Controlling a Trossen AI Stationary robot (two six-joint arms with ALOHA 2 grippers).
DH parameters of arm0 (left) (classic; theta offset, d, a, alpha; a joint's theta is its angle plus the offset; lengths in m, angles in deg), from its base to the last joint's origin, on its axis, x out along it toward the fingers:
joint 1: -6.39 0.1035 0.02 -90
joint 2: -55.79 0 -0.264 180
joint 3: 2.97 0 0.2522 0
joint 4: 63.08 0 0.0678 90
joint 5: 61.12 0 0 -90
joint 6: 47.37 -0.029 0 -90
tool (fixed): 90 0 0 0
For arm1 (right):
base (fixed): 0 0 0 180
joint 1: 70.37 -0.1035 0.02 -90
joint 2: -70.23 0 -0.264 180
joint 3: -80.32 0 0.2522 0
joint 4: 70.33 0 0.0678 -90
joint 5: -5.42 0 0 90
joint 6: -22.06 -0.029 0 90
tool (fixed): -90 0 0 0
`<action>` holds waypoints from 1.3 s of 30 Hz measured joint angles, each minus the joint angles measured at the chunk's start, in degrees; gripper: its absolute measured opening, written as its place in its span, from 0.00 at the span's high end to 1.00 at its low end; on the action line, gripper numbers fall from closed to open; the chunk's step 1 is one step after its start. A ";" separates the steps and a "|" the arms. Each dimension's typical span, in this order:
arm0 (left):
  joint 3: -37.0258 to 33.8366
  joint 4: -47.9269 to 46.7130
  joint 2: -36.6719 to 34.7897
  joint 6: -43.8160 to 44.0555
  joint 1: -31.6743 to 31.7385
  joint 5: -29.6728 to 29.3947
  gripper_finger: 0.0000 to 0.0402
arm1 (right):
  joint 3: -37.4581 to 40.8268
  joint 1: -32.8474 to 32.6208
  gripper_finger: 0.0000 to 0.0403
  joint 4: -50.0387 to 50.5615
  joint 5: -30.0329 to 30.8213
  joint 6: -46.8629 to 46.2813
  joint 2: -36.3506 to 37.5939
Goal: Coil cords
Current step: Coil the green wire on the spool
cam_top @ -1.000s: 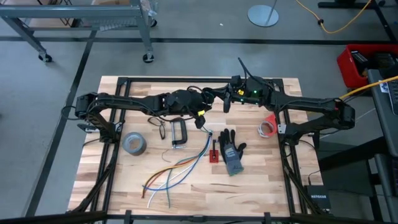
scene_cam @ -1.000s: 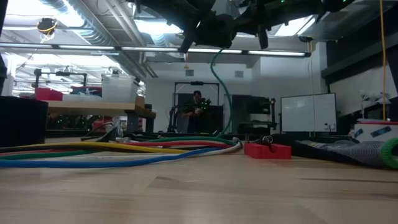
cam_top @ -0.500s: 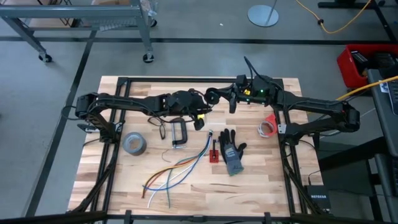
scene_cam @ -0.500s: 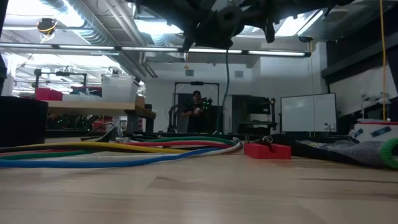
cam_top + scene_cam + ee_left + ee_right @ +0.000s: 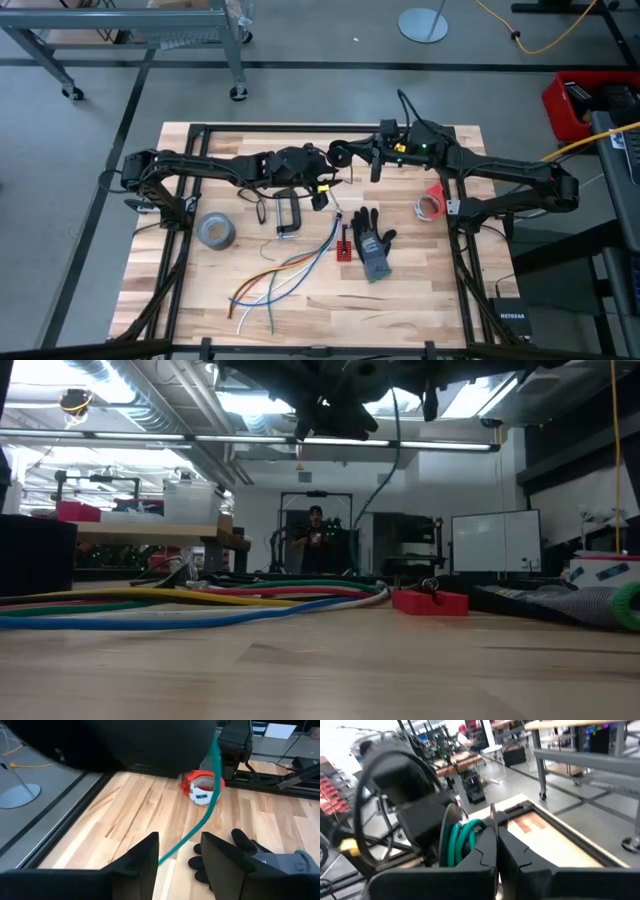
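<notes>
Since the earlier frame the right gripper (image 5: 343,153) had pulled a little further right at upper centre of the high view, carrying the cord (image 5: 465,838) with it; the loose tail now hung further right in the low view. Table (image 5: 420,290) unchanged. Left gripper (image 5: 325,178) sat just left of centre, fingers (image 5: 142,857) apart, gripping nothing, cord strand passing between them. Right gripper's fingers were pressed together on the green coiled cord, held off the table. Glove (image 5: 373,243), tape roll (image 5: 215,231), loose wires (image 5: 280,275) lay below.
</notes>
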 joint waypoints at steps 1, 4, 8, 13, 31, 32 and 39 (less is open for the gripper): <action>0.00 0.00 0.00 0.00 0.00 0.00 0.65 | 0.00 0.00 1.00 -0.87 -0.13 -0.09 0.01; 0.00 0.01 -0.02 0.11 -0.01 0.00 0.65 | 0.02 0.00 1.00 -1.46 -0.09 -0.04 0.99; 0.00 0.50 -0.02 1.18 -0.02 0.00 0.65 | 0.02 0.00 1.00 -1.38 -0.02 0.06 2.57; 0.02 1.19 0.36 1.20 -0.37 -0.02 0.65 | 0.02 -0.01 1.00 -1.67 0.87 0.37 4.99; 0.04 15.87 9.06 -7.65 -2.72 -1.82 0.73 | 0.02 0.00 1.00 -4.94 -0.76 0.39 5.90; 0.04 16.54 9.41 -7.84 -2.55 -2.43 0.74 | 0.02 0.00 1.00 -5.38 -1.21 0.39 5.90; 0.05 20.83 10.61 -9.74 -2.36 -3.92 0.75 | 0.02 -0.02 1.00 -7.04 -3.37 -0.09 5.88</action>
